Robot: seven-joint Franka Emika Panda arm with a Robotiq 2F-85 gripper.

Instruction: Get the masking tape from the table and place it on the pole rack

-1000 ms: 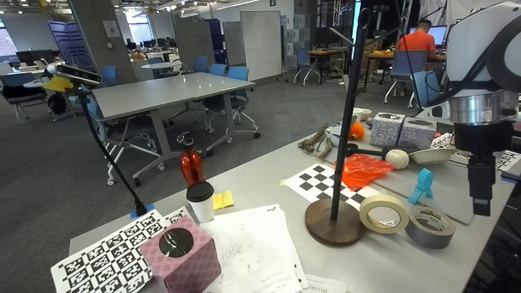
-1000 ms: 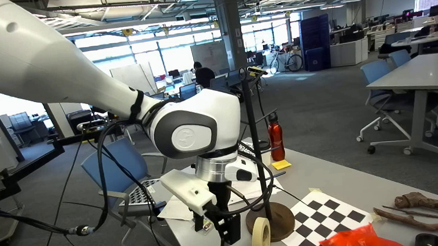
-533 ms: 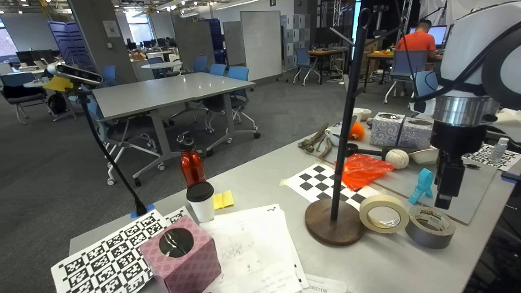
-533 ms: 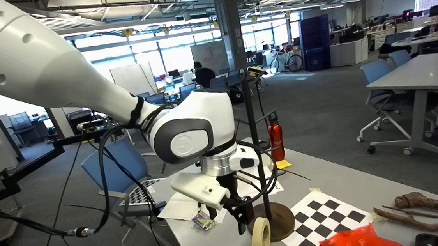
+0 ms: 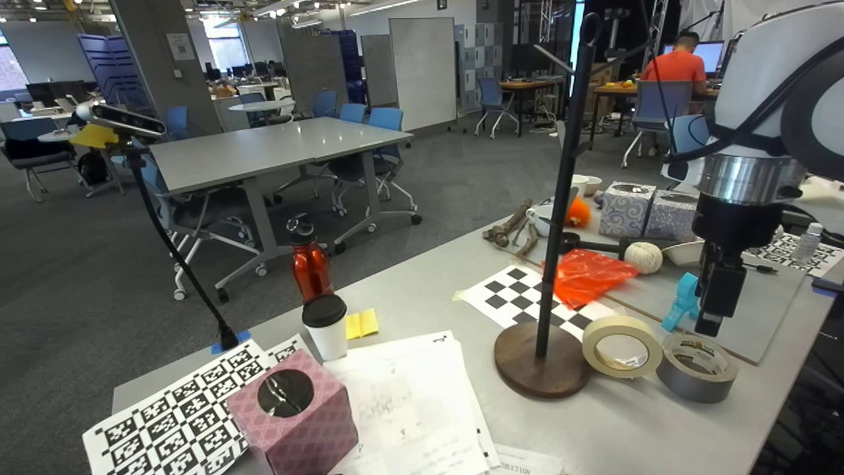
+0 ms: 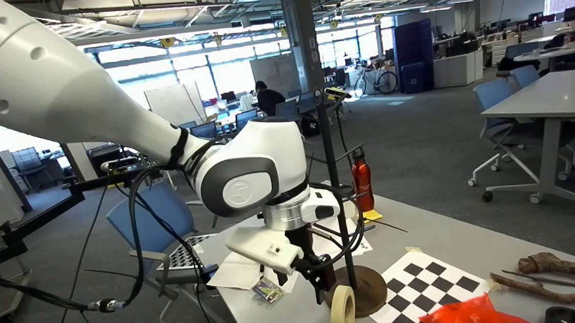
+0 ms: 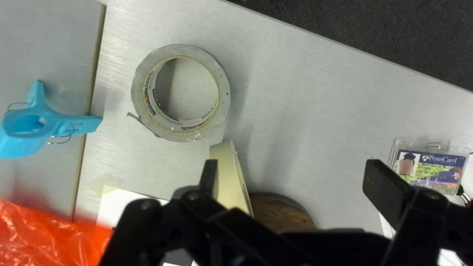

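Two dark fingers (image 7: 386,192) are standing wide apart at the near side of the wrist view; the end effector (image 7: 290,183) is hovering above the bench (image 7: 314,111), and one fingertip is covering part of the masking tape (image 7: 230,181). The masking tape is standing on its rim, close to upright, and from above its long axis is slanting from beside the grey tape roll (image 7: 224,94) toward the brown disc base of the pole rack (image 5: 560,204); whether it is touching either, I cannot tell. It is showing a smooth cream-beige band here, while in an exterior view its flat side is facing the camera, framing a wide centre hole. The grey tape roll is lying flat. Off to the side, a blue clip (image 7: 55,120) is resting near a red plastic bag (image 7: 48,236). Farther back in an exterior view, tissue boxes (image 5: 623,214) are standing on the bench, and beyond them a person (image 5: 676,69) in an orange shirt is sitting before a screen (image 5: 711,59).
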